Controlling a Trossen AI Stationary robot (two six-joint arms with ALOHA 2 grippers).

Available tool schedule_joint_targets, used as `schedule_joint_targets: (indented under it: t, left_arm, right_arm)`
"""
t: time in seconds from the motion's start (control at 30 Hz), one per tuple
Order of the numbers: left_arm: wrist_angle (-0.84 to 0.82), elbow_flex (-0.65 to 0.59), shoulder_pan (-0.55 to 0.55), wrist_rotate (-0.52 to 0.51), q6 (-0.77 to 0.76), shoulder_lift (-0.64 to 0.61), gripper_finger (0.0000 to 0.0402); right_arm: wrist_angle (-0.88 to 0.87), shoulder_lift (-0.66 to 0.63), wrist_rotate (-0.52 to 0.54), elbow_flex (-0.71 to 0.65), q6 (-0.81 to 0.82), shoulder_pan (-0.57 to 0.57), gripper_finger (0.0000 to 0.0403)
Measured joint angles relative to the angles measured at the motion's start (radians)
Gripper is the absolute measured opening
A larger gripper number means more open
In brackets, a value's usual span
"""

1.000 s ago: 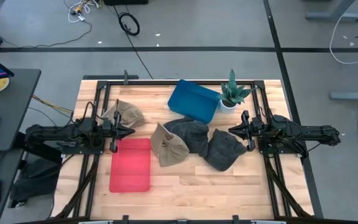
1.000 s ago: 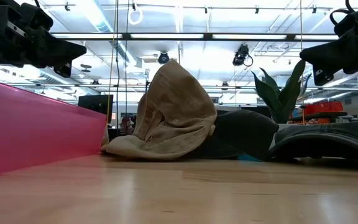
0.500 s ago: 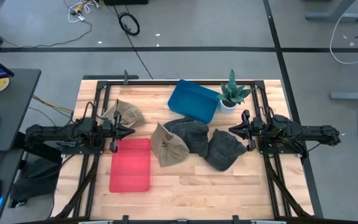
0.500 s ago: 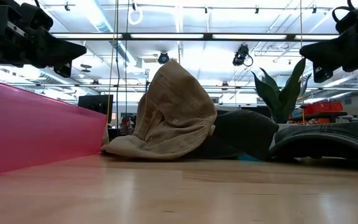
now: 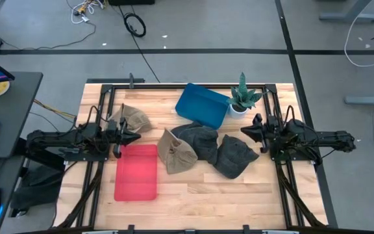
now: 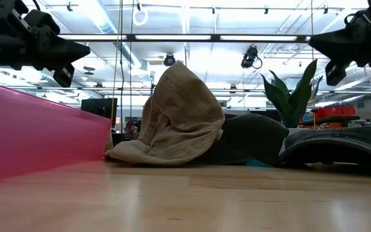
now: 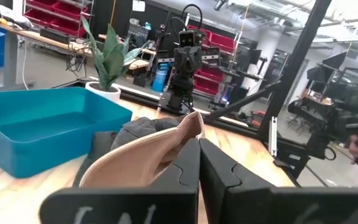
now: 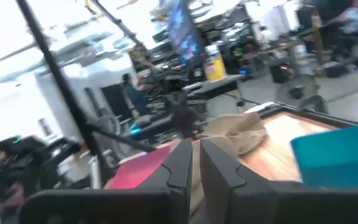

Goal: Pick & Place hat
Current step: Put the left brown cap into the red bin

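- Hats wait untouched — the tan hat (image 5: 175,151) lies mid-table beside the red tray (image 5: 136,172).
- Right gripper (image 5: 247,132), clenched and empty, has just swung slightly above the dark hat (image 5: 234,156) — likely starting its approach.
- Left gripper (image 5: 130,135) stays clenched, empty.

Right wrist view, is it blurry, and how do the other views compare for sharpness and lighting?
Right wrist view: smeared throughout, the tan hat and blue bin soft-edged. Left wrist view: sharper, blue bin and plant crisp. Low view: bright ceiling lights backlight the tan hat, and the near table is out of focus. High view: evenly lit, little shadow.
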Motion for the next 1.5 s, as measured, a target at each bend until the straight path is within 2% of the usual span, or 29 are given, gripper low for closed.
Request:
schedule_joint_targets:
  t: [0.17, 0.3, 0.5, 0.7, 0.8, 0.87, 0.97, 1.1, 1.23, 1.33, 1.5]
  left_arm:
    - [0.052, 0.001, 0.0, 0.0, 0.07, 0.0, 0.0003]
    - [0.091, 0.061, 0.001, -0.046, 0.162, 0.001, 0.0003]
    - [0.082, 0.243, 0.018, -0.21, 0.333, 0.025, 0.0003]
    - [0.082, 0.453, 0.049, -0.397, 0.447, 0.151, 0.0003]
    - [0.078, 0.563, 0.059, -0.415, 0.494, 0.24, 0.0003]
    - [0.049, 0.638, 0.059, -0.415, 0.51, 0.309, 0.0003]
    - [-0.114, 0.767, 0.059, -0.414, 0.43, 0.409, 0.0003]
    - [-0.563, 0.986, 0.059, -0.413, 0.221, 0.541, 0.0003]
    - [-0.977, 1.189, 0.069, -0.414, -0.01, 0.692, 0.0003]
    - [-1.203, 1.335, 0.083, -0.41, -0.18, 0.805, 0.0003]
    - [-1.423, 1.557, 0.114, -0.369, -0.201, 0.988, 0.0003]
  right_arm:
    - [0.044, 0.018, 0.107, 0.003, 0.012, 0.0, 0.0036]
    - [0.047, 0.088, 0.165, 0.093, -0.046, 0.0, 0.0036]
    - [0.047, 0.323, 0.218, 0.342, -0.205, 0.0, 0.0036]
    - [0.046, 0.575, 0.217, 0.639, -0.365, 0.0, 0.0036]
    - [0.034, 0.672, 0.217, 0.771, -0.433, 0.0, 0.0036]
    - [0.032, 0.73, 0.217, 0.851, -0.421, 0.0, 0.0036]
    - [0.02, 0.801, 0.217, 0.958, -0.273, 0.0, 0.0036]
    - [-0.018, 0.86, 0.217, 1.058, -0.155, 0.0, 0.0036]
    - [-0.039, 0.878, 0.209, 1.088, -0.075, 0.0, 0.0036]
    - [-0.062, 0.878, 0.209, 1.079, 0.002, 0.0, 0.0036]
    - [-0.114, 0.889, 0.208, 1.047, 0.086, 0.0, 0.0036]
